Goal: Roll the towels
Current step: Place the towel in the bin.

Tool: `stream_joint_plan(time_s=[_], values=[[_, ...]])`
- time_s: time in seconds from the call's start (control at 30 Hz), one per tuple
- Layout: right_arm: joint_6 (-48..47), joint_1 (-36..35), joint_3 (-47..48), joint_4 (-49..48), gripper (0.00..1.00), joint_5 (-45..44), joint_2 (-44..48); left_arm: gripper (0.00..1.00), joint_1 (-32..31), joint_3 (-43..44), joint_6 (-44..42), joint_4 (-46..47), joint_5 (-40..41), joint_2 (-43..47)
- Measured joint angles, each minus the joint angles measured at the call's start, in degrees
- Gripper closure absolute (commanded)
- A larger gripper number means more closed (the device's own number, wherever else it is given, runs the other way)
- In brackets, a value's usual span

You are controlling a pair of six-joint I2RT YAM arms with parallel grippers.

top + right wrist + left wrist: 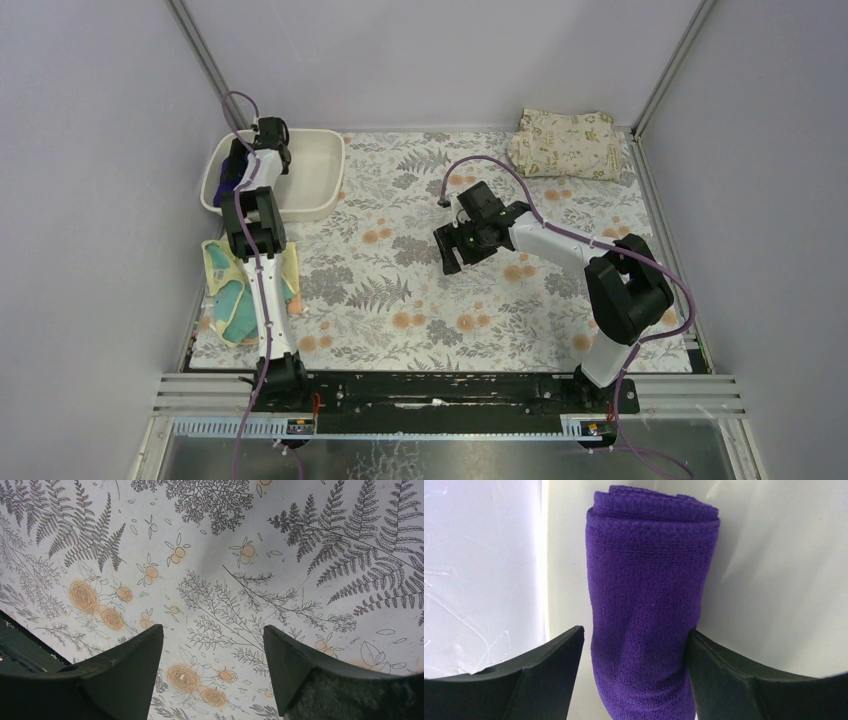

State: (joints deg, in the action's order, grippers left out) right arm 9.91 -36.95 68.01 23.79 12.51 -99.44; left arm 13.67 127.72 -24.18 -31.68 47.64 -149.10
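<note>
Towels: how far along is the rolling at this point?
Done: the purple towel is rolled and sits in the white tub. In hand: the left hand straddles that roll with its jaws wide apart, so no firm grip shows. Left: the yellow and teal cloths lie unrolled at the table's left edge. The right hand hangs open and empty over the floral mat.

The purple towel [651,605] runs off the bottom edge (lower end unseen).

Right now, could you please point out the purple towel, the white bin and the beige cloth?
purple towel [651,605]: left wrist view, mid roll.
white bin [312,168]: top view, bare floor.
beige cloth [565,143]: top view, centre.
</note>
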Motion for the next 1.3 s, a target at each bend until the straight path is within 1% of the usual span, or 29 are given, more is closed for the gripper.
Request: stream_joint_plan(time_s=[0.07,0.2,0.33,0.4,0.63,0.83,0.97,1.1,1.27,1.3], values=[[0.0,0.0,0.0,0.0,0.21,0.0,0.0,0.25,0.0,-0.5,-0.2,0.9,1.2,0.0],[0.0,0.0,0.0,0.0,0.21,0.0,0.0,0.11,0.0,-1.2,-0.8,2.6,3.0,0.0],[0.0,0.0,0.0,0.0,0.20,0.0,0.0,0.03,-0.1,-2.3,-0.9,3.9,4.0,0.3],[0.0,0.0,0.0,0.0,0.20,0.0,0.0,0.00,-0.1,-3.0,-0.5,4.0,3.5,1.1],[-0.3,0.0,0.0,-0.1,0.20,0.0,0.0,0.00,0.0,-4.7,2.9,2.1,-3.1,4.1],[-0.5,0.0,-0.3,-0.6,0.20,-0.5,0.4,0.00,-0.1,-7.7,5.7,0.5,-8.8,9.6],[-0.9,0.0,-1.4,-1.0,0.19,-1.4,2.4,0.00,-0.1,-7.8,9.9,-1.7,-13.5,13.6],[-1.3,0.0,-2.6,-1.6,0.18,-2.7,5.9,0.00,-0.7,-10.4,16.0,-3.3,-18.1,20.5],[-1.3,0.0,-6.8,-5.1,0.17,-3.5,12.0,0.00,-2.9,-18.2,26.6,-6.2,-23.1,33.2],[-1.3,0.0,-8.0,-5.7,0.17,-3.5,13.3,0.00,-3.3,-21.0,29.2,-6.3,-23.8,36.4]])
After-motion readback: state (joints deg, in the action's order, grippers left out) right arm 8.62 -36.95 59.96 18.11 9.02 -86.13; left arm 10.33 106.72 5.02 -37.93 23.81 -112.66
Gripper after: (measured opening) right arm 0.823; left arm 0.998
